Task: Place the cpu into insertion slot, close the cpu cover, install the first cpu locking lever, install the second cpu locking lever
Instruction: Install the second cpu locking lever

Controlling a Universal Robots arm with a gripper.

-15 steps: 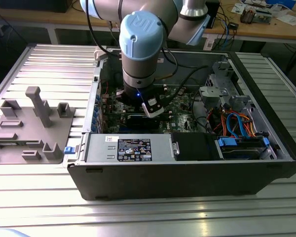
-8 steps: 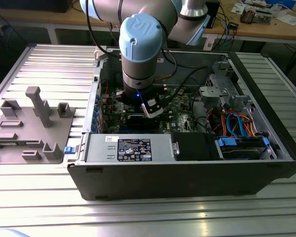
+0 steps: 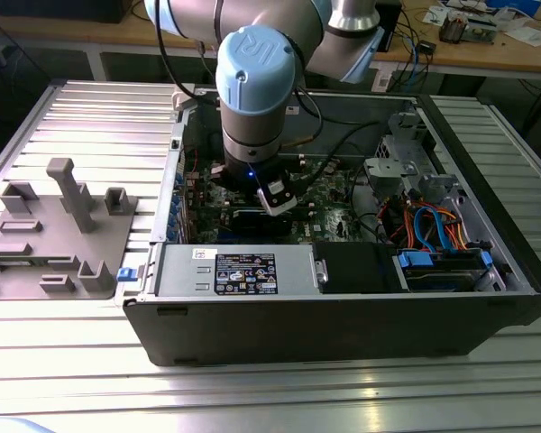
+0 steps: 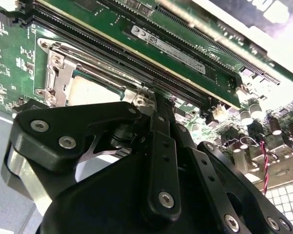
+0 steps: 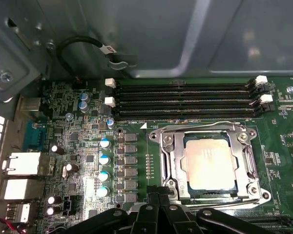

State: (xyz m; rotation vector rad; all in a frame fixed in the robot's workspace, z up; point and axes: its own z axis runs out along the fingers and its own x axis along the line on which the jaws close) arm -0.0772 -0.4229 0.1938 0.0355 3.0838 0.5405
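Silver metal is framing the cpu point(image 5: 208, 163), which is sitting flat in the insertion slot point(image 5: 167, 146) on the green board point(image 5: 88, 146) inside the open computer case point(image 3: 343, 316). The cpu cover point(image 5: 173, 161) is lying closed over it, its square window showing the chip's grey top, and a thin wire lever point(image 5: 205, 125) is running along the cover's edge nearest the memory slots point(image 5: 185, 100). In the second wrist view the same cover point(image 4: 53, 73) is showing beside the pale chip top point(image 4: 90, 90), just past the black linkage of the tool point(image 4: 158, 105).

In the first wrist view the tool point(image 5: 161, 191) is hovering at a corner of the socket with its black fingertips point(image 5: 154, 195) drawn together, holding nothing that I can see; whether they are touching the metal I cannot tell. In the exterior view the arm point(image 3: 257, 81) is reaching straight down into the case, which is resting on a ribbed metal table point(image 3: 72, 361). A grey fixture tray point(image 3: 45, 234) is lying on the table at the exterior view's left.
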